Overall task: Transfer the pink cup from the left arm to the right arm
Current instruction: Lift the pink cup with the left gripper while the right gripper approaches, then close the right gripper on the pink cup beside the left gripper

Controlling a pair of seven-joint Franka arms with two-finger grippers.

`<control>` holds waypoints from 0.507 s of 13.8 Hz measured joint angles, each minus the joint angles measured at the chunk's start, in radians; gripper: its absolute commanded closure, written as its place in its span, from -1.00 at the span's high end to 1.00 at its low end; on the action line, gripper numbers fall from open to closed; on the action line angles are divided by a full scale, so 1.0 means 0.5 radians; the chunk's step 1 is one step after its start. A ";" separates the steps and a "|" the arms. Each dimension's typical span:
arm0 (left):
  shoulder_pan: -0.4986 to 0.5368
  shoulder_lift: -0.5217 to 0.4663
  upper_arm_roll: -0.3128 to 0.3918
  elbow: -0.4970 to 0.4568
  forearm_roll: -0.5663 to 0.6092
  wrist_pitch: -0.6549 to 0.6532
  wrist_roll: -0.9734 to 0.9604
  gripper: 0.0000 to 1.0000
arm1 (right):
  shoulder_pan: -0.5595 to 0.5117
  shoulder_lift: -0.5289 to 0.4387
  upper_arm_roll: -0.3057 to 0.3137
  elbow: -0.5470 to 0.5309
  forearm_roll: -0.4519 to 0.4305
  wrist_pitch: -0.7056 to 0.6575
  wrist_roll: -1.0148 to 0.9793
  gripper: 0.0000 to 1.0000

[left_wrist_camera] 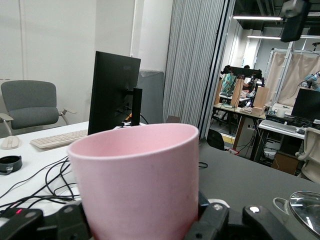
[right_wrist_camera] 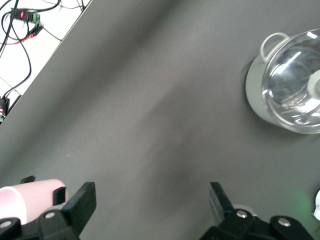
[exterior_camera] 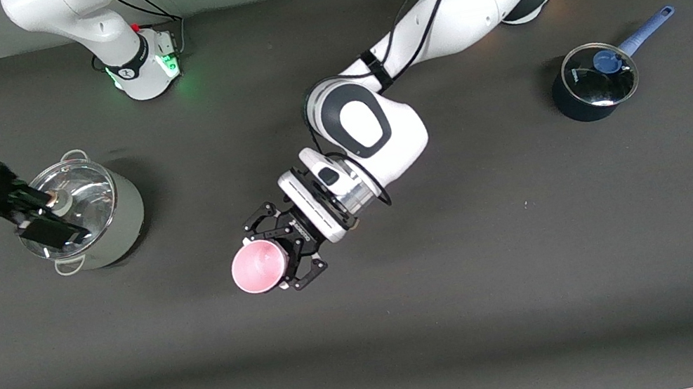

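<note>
The left gripper (exterior_camera: 279, 257) is clamping the empty pink cup (exterior_camera: 257, 268) over the counter (exterior_camera: 511, 279), while the right gripper (exterior_camera: 48, 218) is hanging wide apart over the lidded grey pot (exterior_camera: 109, 225).

Small pale-pink cup (exterior_camera: 257, 267), plain, tapered, no handle; held upright, open mouth facing the front camera, clamped in the left gripper (exterior_camera: 286, 253) above mid-table.

Dark grey desk (exterior_camera: 477, 285), white side table with black monitor (left_wrist_camera: 115, 92) and keyboard (left_wrist_camera: 57, 139), grey office chair (left_wrist_camera: 31, 105), grey folding partition (left_wrist_camera: 192, 60), ceiling strip lights (left_wrist_camera: 257, 18)
</note>
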State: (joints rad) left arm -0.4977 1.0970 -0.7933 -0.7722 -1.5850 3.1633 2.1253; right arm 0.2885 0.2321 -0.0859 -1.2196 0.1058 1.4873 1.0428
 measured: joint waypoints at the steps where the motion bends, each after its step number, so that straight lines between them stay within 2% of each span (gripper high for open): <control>1: -0.015 -0.004 0.020 0.004 0.002 0.018 0.000 -1.00 | 0.041 0.038 0.000 0.057 0.000 -0.014 0.041 0.99; 4: -0.072 -0.020 0.063 0.030 0.002 0.056 0.000 -1.00 | 0.198 0.172 0.001 0.247 0.000 -0.042 0.239 0.99; 7: -0.139 -0.025 0.107 0.044 0.002 0.123 -0.001 -1.00 | 0.298 0.254 0.001 0.334 0.000 -0.043 0.316 0.99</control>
State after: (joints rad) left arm -0.5673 1.0844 -0.7400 -0.7501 -1.5839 3.2248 2.1247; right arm 0.4375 0.3588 -0.0853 -1.0526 0.1057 1.4657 1.2010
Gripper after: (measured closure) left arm 0.344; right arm 0.000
